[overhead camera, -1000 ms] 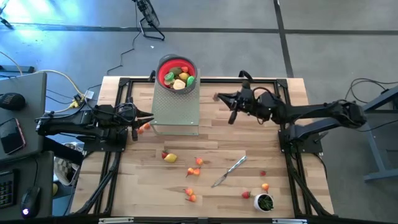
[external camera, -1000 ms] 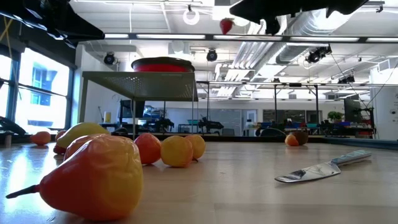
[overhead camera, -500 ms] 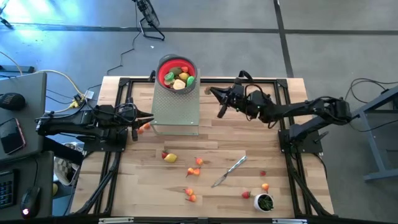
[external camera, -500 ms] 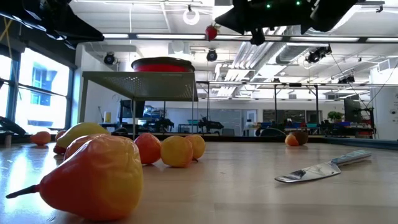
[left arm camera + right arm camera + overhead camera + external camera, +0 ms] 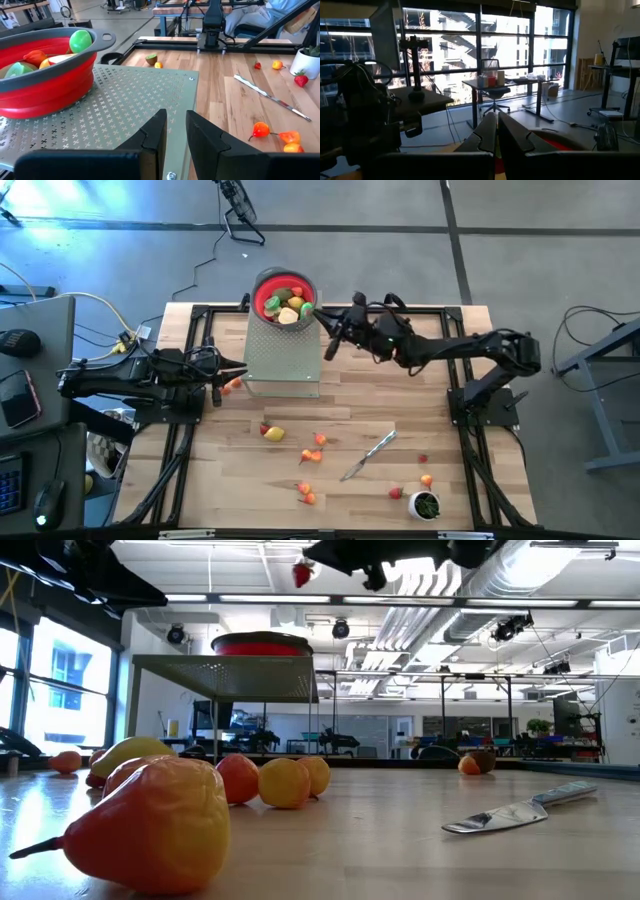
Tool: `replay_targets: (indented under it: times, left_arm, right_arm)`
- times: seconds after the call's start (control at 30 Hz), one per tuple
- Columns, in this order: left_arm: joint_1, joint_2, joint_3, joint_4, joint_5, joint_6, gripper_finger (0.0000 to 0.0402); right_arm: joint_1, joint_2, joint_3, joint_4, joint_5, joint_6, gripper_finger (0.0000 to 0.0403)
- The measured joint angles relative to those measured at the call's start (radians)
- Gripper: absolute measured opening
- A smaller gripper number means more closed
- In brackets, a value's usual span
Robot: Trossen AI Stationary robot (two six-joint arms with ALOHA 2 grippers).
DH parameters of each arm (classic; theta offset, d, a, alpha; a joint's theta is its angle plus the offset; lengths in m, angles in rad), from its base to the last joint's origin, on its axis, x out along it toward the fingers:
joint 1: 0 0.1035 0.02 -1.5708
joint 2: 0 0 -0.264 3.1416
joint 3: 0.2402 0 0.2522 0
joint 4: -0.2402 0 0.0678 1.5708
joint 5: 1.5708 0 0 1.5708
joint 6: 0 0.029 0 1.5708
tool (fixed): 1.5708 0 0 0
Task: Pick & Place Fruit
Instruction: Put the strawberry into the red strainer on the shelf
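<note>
- Your right gripper (image 5: 330, 326): raised off the table, reaching across to just beside the rim of the red bowl (image 5: 262, 293); fingers pressed together on a small red fruit piece (image 5: 301, 573), which the low view shows pinched at its tip, up above the bowl's level.
- Your left gripper (image 5: 226, 376): waiting at the left edge of the metal stand (image 5: 283, 355), level with its near end; fingers (image 5: 156, 134) stand a narrow gap apart, and nothing shows between them.
- Red bowl: sits on the far end of the perforated metal stand; you have green, yellow, orange and tan fruit (image 5: 287, 305) already in it.
- Loose fruit on the table (image 5: 400, 415): a red and a yellow piece (image 5: 272, 433) near the stand's front; orange pieces (image 5: 318, 441) at mid table; more (image 5: 306, 494) toward the near edge; red and orange pieces (image 5: 425, 479) by the white cup (image 5: 426, 505).
- Knife (image 5: 367, 455): lies flat on the table, right of the mid-table fruit.
</note>
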Motion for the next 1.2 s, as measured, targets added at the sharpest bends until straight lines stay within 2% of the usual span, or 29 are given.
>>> replay_targets:
  times: [0.23,0.4,0.5,0.7,1.0,1.2]
  left_arm:
    - [0.0,0.0,0.0,0.0,0.0,0.0,0.0067]
    - [0.0,0.0,0.0,0.0,0.0,0.0,0.0067]
    - [0.0,0.0,0.0,0.003,0.0,0.0,0.0067]
    - [0.0,0.0,0.0,0.008,0.0,-0.027,0.0067]
    - [0.0,0.0,0.0,0.008,0.0,-0.027,0.0067]
    - [0.0,0.0,0.0,0.008,0.0,-0.027,0.0067]
  right_arm:
    - [-0.039,0.108,0.178,-0.09,-0.148,-0.008,0.0003]
    - [-0.089,0.19,0.246,-0.109,-0.228,-0.023,0.0003]
    - [-0.127,0.234,0.262,-0.107,-0.277,-0.023,0.0003]
    - [-0.21,0.296,0.266,-0.108,-0.282,-0.004,0.0003]
    - [-0.311,0.297,0.266,-0.12,-0.348,0.014,0.0003]
    - [-0.347,0.296,0.266,-0.214,-0.374,0.047,0.0003]
